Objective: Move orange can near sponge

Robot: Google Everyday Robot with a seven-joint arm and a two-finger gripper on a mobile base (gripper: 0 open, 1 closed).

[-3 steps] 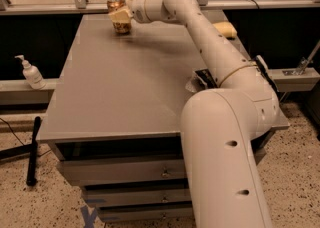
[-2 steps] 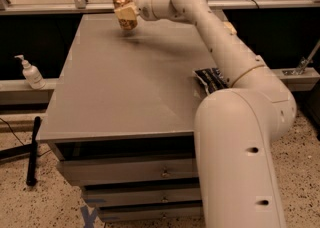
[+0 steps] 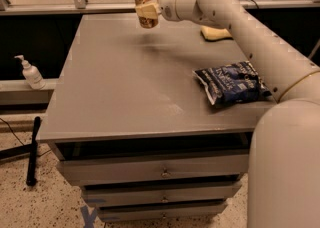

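The orange can (image 3: 145, 6) is held upright in my gripper (image 3: 146, 10), lifted above the far part of the grey table (image 3: 125, 87). The fingers (image 3: 145, 10) are shut around the can's middle. The pale yellow sponge (image 3: 216, 34) lies on the table at the far right, partly hidden behind my arm (image 3: 240, 17). The can hangs well left of the sponge.
A crinkled blue chip bag (image 3: 231, 85) lies near the table's right edge. Drawers (image 3: 160, 172) sit below the tabletop. A soap dispenser (image 3: 31, 73) stands on a ledge at the left. A black pole (image 3: 32, 147) leans on the floor at the left.
The gripper has lifted the can off the far table surface and carried it a little toward the right. The chip bag and sponge now show from behind the arm.
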